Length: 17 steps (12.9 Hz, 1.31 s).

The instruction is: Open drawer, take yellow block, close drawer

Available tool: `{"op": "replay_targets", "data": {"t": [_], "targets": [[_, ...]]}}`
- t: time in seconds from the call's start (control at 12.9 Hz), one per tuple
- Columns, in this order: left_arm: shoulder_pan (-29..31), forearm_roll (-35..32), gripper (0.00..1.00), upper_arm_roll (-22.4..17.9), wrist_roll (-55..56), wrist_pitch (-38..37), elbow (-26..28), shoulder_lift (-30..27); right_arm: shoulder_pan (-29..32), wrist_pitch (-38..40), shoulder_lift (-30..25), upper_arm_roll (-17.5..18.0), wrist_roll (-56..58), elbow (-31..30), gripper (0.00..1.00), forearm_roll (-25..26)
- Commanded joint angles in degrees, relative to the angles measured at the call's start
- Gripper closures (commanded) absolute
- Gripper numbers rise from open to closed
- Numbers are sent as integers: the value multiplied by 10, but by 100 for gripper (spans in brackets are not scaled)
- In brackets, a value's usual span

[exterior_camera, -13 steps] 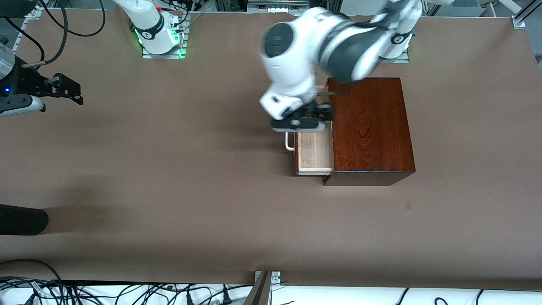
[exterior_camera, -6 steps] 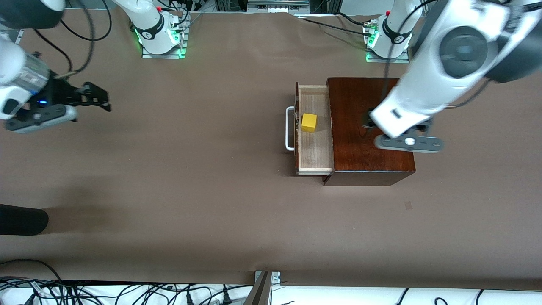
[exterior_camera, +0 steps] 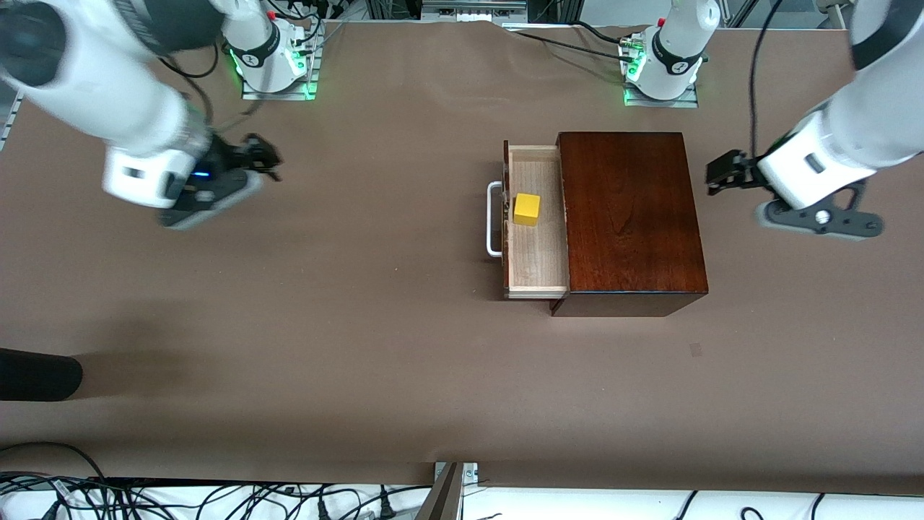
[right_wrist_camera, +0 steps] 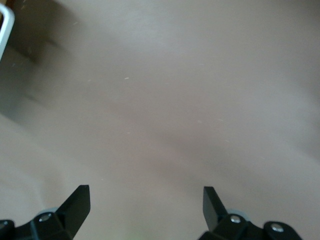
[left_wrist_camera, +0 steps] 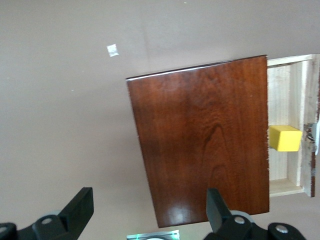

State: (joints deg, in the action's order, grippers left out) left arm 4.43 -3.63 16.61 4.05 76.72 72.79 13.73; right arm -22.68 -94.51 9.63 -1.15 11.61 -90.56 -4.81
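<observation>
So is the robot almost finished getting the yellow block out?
Not yet. The drawer is already pulled open, so that part is done. The yellow block sits inside it, untouched. The left gripper is open over the table beside the wooden box; the right gripper is open over bare table. Taking the block and closing the drawer remain.

Drawer [exterior_camera: 535, 253] pulled out, open above — yellow block [exterior_camera: 527, 209] exposed; both arms well aside.
</observation>
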Motion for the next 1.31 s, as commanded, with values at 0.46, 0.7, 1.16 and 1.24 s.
{"op": "replay_targets", "data": {"t": [0.46,0.7,1.16,1.24], "targets": [[-58,16,0,-129,-23,222,275,-163,-200,-72,63,-7,66,62,0,-3],[-58,15,0,-128,-20,215,257,-153,-266,-110,167,-7,87,155,0,-2],[-60,15,0,-127,-47,175,221,-143,-340,-186,311,-9,83,271,0,65],[-58,16,0,-127,-47,160,204,-133,-354,-207,324,-10,84,272,0,85]]}}
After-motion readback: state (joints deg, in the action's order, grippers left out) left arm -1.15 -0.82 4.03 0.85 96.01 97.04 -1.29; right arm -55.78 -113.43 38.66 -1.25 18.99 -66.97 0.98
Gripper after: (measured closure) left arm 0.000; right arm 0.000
